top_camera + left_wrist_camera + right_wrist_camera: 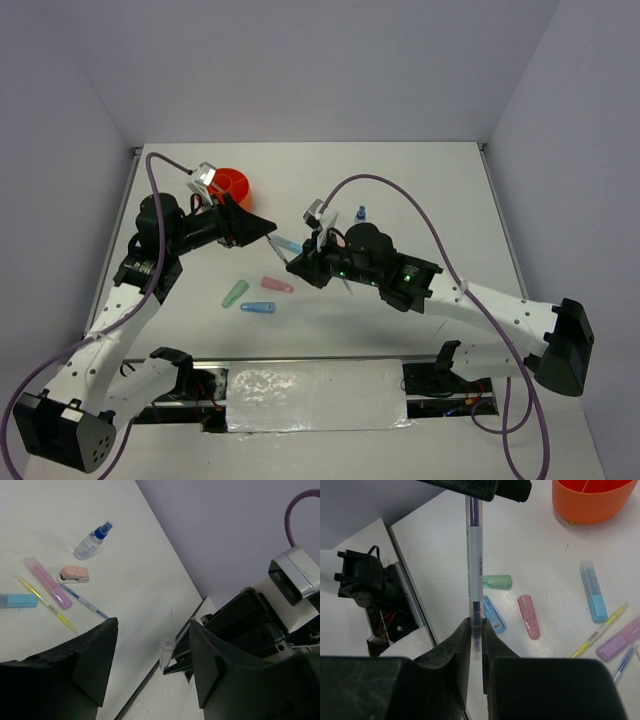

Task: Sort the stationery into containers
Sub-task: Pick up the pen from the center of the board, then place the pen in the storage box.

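right gripper point(476, 630): jaws clamped on the near end of a clear pen point(474, 555) with dark ink
pen axis: runs straight out ahead of the right jaws, its far end reaching in between the left fingers
left gripper point(153, 630): jaws apart, one on either side of the pen's clear tip; neither pad appears to touch it, and the tip sits closer to one finger
key relation: the pen lies inside the left jaws' gap with its length crossing their closing line, so a squeeze should catch it
orange organizer point(232, 183): just behind and beside the left jaws, well apart from the right jaws; the left arm is nearer
step, as I judge it: handover from right to left, not yet completed
loose markers: green marker point(496, 581), blue marker point(492, 614) and pink marker point(528, 616) lie on the table beyond the right jaws
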